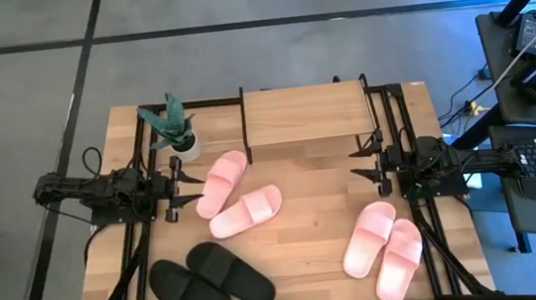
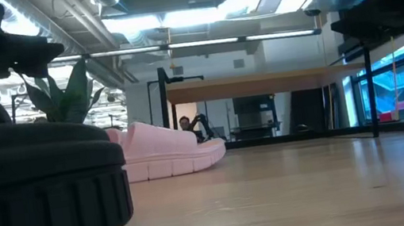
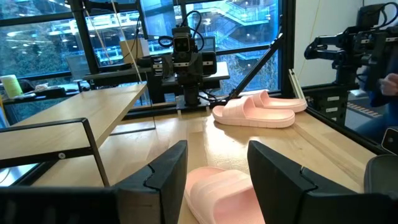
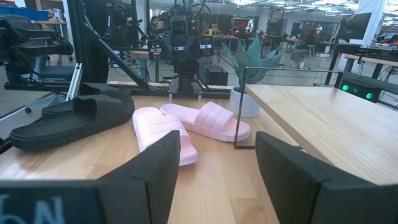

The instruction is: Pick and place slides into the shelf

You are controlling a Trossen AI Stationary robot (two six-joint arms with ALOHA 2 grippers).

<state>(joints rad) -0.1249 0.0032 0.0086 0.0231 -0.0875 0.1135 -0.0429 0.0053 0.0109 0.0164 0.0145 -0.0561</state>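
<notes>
Left gripper [image 1: 198,188] well above the worktop [image 1: 309,255] at its left side, fingers parted, nothing between them. Right gripper [image 1: 357,164] at the worktop's right side, facing it, fingers likewise apart and empty.

Black slide [image 2: 34,194] blurred, edge-cropped

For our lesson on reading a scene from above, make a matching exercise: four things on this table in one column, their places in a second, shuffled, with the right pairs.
Things:
1. plant
2. black slides
3. shelf
4. right gripper

Places:
A. middle of the far edge
B. near edge, left of centre
C. far left corner
D. right side, above a pink pair

Pairs: 1-C, 2-B, 3-A, 4-D
</notes>
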